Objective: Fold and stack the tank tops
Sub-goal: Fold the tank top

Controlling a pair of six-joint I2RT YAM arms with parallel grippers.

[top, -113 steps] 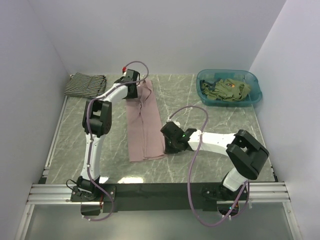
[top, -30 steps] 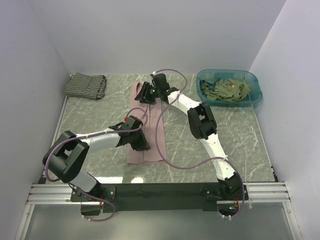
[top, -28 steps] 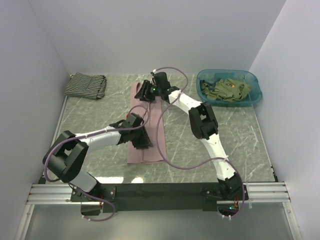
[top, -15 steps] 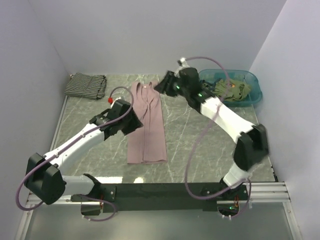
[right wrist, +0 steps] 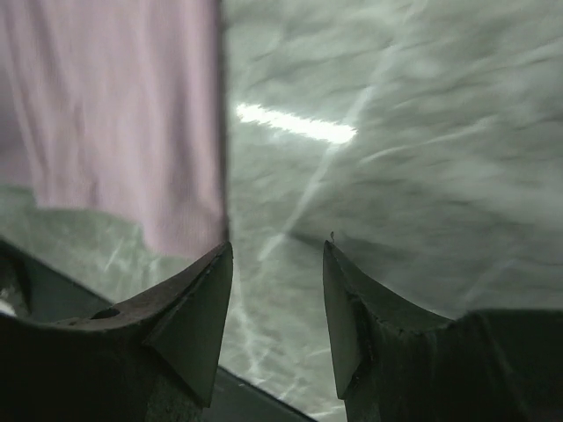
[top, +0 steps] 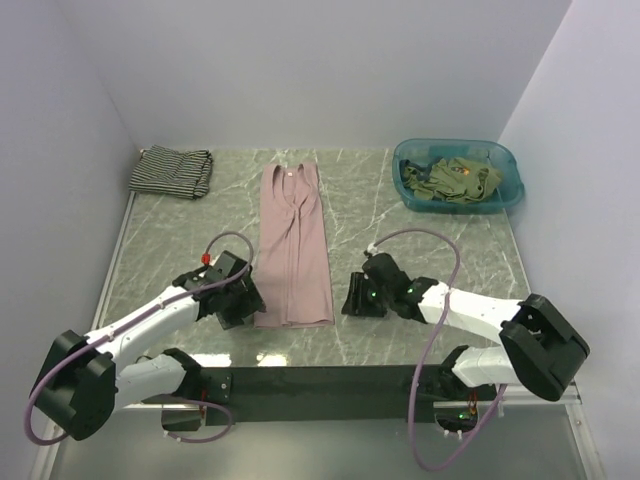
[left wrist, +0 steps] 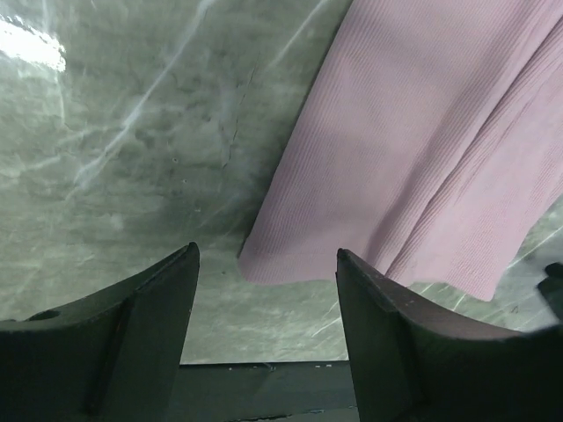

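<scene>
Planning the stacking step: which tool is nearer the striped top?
Left. The left tool sits in front of the striped top; the right tool lies farther, beyond the pink top.

Open table btwn pink tank top & basin; striped top fills far-left corner.

The grey-green marbled table is carrying three things. A pink tank top is lying flat as a long narrow strip down the middle, running from near the far edge toward the near edge, its neckline at the far end. A striped tank top is sitting folded in the far left corner. A teal basin is resting in the far right corner.
</scene>
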